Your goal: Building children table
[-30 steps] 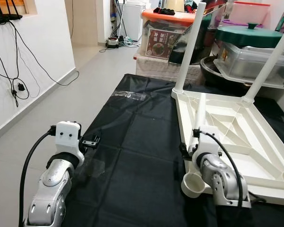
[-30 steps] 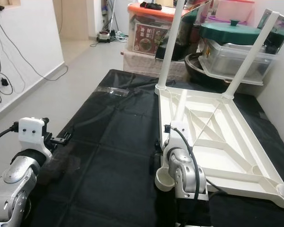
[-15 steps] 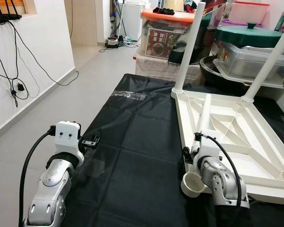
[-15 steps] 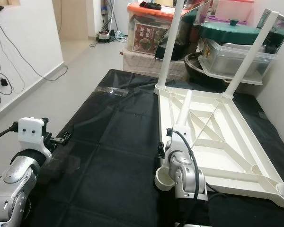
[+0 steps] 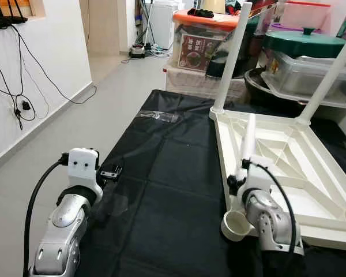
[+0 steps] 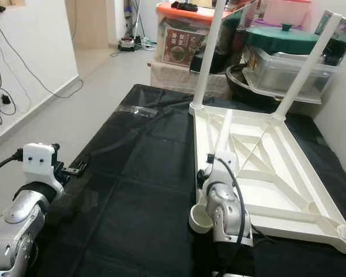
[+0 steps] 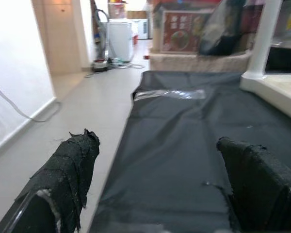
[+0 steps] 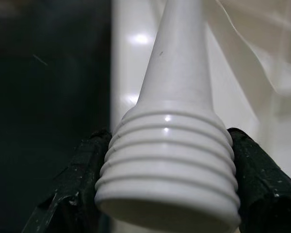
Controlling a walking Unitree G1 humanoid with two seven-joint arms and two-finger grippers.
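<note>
**Right gripper clamps a loose table leg over the upturned table**

The right wrist view shows what the head views hide: the right gripper [image 8: 167,179] has its fingers [image 8: 77,184] pressed on both sides of the table leg [image 8: 177,97], at its threaded end. From the head, that leg [image 5: 246,141] slants over the near left edge of the upside-down white table [image 5: 311,173], which lies on a black sheet [image 5: 161,173]. Two fitted legs [image 5: 230,55] stand upright at the table's far corners. The left gripper [image 7: 160,179] hovers with fingers apart over the sheet's left edge. Storage boxes [image 5: 205,40] crowd behind the table.
</note>
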